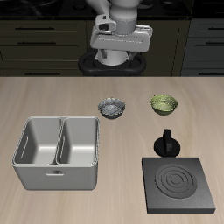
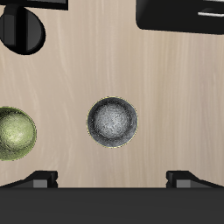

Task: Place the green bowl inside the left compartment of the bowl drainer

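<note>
My fingers [image 1: 120, 58]: spread apart, holding nothing, high above the surface [image 1: 52, 96].
Green bowl [image 1: 164, 104]: upright on the surface, beside the grey speckled bowl [image 1: 113, 108], apart from it.
Bowl drainer [image 1: 58, 165]: near the speckled bowl, toward the front edge.

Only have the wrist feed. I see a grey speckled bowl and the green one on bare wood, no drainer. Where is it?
Observer: The bowl drainer stands nearer the table's front edge than both bowls, closer to the grey speckled bowl than to the green bowl.
Operator: Anything in it?
Observer: No. The exterior view shows both compartments empty.
Operator: How high am I?
Observer: The gripper hangs well above the table near its back edge, roughly over the grey speckled bowl, touching nothing.
</note>
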